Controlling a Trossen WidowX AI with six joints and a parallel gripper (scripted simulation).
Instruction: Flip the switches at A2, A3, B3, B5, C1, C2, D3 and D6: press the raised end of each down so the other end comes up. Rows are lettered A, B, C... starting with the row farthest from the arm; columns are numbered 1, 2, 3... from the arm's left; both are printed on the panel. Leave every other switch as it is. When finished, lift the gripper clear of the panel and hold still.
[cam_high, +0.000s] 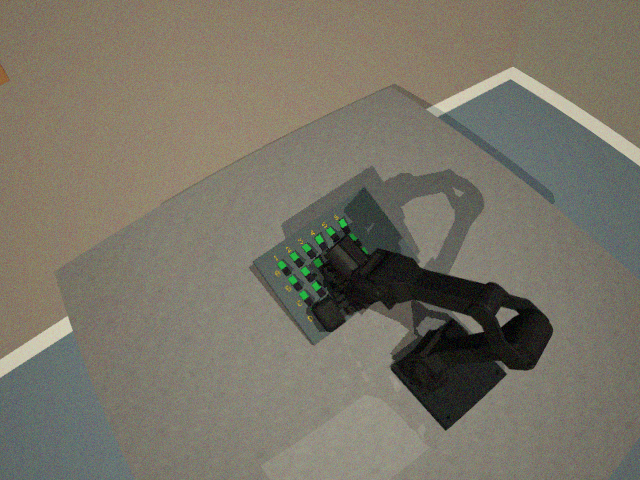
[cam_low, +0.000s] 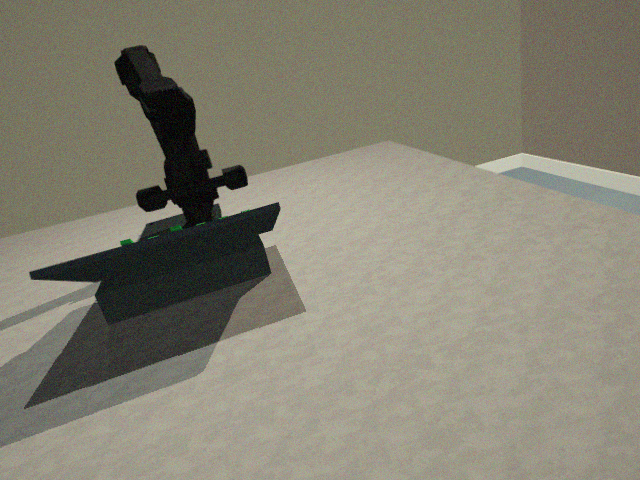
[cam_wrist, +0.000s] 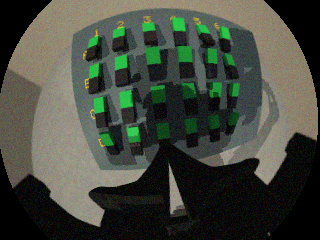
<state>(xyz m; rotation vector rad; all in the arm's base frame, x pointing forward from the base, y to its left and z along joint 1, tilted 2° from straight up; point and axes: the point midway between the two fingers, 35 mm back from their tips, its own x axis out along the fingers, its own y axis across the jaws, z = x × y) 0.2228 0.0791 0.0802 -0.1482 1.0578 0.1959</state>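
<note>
panel (cam_high: 379, 219) (cam_low: 180, 268) (cam_wrist: 247, 55) stands on the table (cam_high: 206, 361) (cam_low: 439, 310), inward from the long edge that joins the left and top corners in the top view, with that edge well apart from it. its face carries four rows of six green-and-black switches, with yellow numbers along the farthest row and yellow letters down the side. the black arm (cam_high: 449, 289) (cam_low: 175, 118) reaches over it from its base (cam_high: 446, 421), which sits farther from that same edge. the claw (cam_high: 338, 286) (cam_low: 198, 222) (cam_wrist: 166, 146) is clenched, with nothing held, and points down at the panel. in the wrist view its tips overlap the lower part of switch d3 (cam_wrist: 163, 131); i cannot tell whether they touch it. switch d2 (cam_wrist: 133, 133) shows beside the tips, and switch d6 (cam_wrist: 233, 120) lies farther along the same row, in shadow. the exterior view shows the panel tilted, raised on a dark support, its shadow spread across the table.
</note>
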